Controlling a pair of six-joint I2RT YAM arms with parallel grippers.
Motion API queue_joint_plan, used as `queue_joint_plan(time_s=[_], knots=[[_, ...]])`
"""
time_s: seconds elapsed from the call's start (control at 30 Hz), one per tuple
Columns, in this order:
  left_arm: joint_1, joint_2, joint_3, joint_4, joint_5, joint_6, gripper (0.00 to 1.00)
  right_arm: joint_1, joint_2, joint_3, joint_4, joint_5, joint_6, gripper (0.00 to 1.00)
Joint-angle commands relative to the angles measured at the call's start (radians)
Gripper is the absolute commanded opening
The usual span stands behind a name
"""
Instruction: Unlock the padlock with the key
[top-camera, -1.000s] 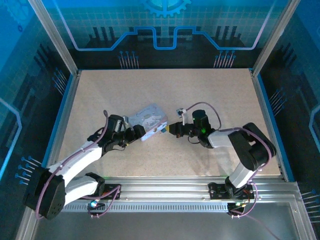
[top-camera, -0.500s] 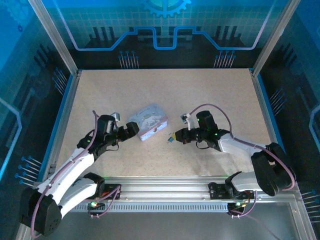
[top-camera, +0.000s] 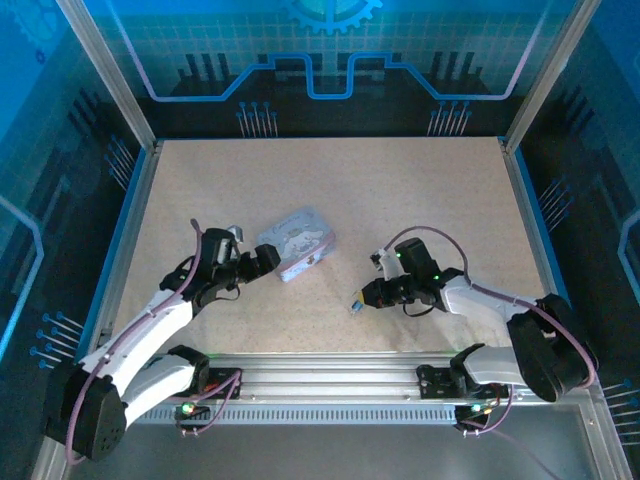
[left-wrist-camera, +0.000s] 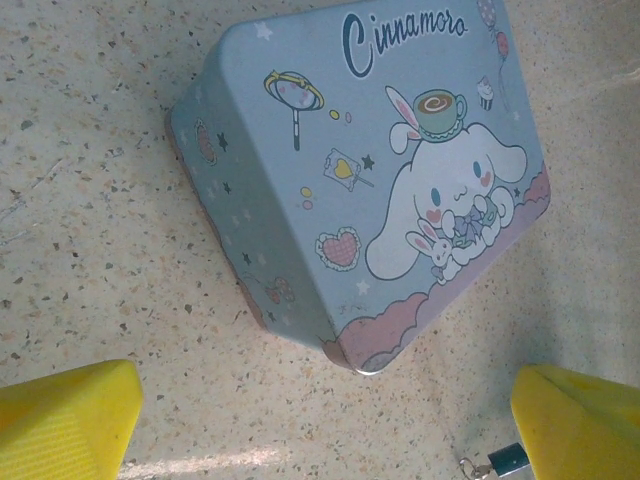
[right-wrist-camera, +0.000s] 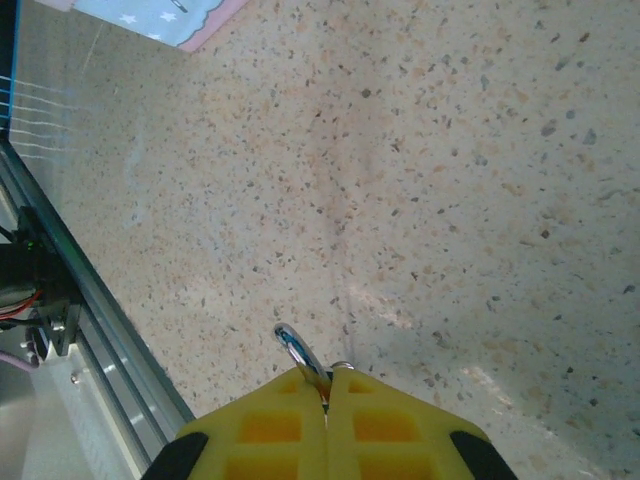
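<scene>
LEFT WRIST VIEW: The tin (left-wrist-camera: 300, 190) lies lid-up, and along the lid's top edge runs one word in dark-blue script, slanting slightly upward: "Cinnamoro". It starts with a large looping capital C, and past the last "o", near the lid's corner, no further letters can be made out. It is the 1 piece of writing that can be read here. In the top view the same lid's lettering is too small to read.

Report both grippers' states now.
Left gripper: open, holding nothing.
Right gripper: shut on a small silvery metal piece, probably the padlock's shackle.
</scene>
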Motion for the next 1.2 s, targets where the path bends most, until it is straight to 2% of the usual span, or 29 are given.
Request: queue_joint_plan(time_s=[0.0,0.27,0.5,0.9,1.17], knots=[[0.01,0.01,-0.003,0.027,0.025,0.004,0.96,-0.003,0.048,0.005,0.014,0.005,-0.019,0.05],[0.01,0.009,-0.008,0.024,0.029,0.002,0.96,-0.009,0.183,0.029,0.099,-0.029,-0.014,0.07],[0.011,0.015,-0.012,0.029,0.033,0.0,0.96,-0.014,0.243,0.038,0.124,-0.042,-0.016,0.1],[0.013,0.014,-0.002,0.022,0.028,0.008,0.96,-0.022,0.191,0.045,0.075,0.007,-0.04,0.2],[0.023,-0.003,0.012,0.0,0.024,0.017,0.97,-0.033,0.079,0.048,0.009,0.064,-0.059,0.27]])
